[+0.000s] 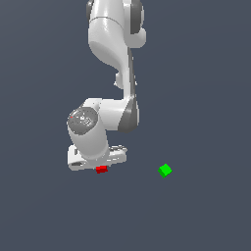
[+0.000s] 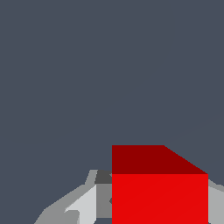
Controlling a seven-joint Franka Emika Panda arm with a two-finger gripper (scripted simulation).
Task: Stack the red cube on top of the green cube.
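Observation:
The red cube (image 1: 101, 169) peeks out from under the white hand in the exterior view. My gripper (image 1: 100, 166) sits right over it. In the wrist view the red cube (image 2: 159, 192) fills the gap between the grey fingers (image 2: 103, 197), which press against both its sides, so the gripper (image 2: 160, 212) is shut on it. I cannot tell if the cube is off the floor. The green cube (image 1: 165, 170) lies alone towards the exterior view's right of the red one, about a hand's width away and at much the same height in that view.
The white arm (image 1: 115, 44) reaches down from the top of the exterior view. Plain dark grey floor (image 1: 206, 98) surrounds both cubes.

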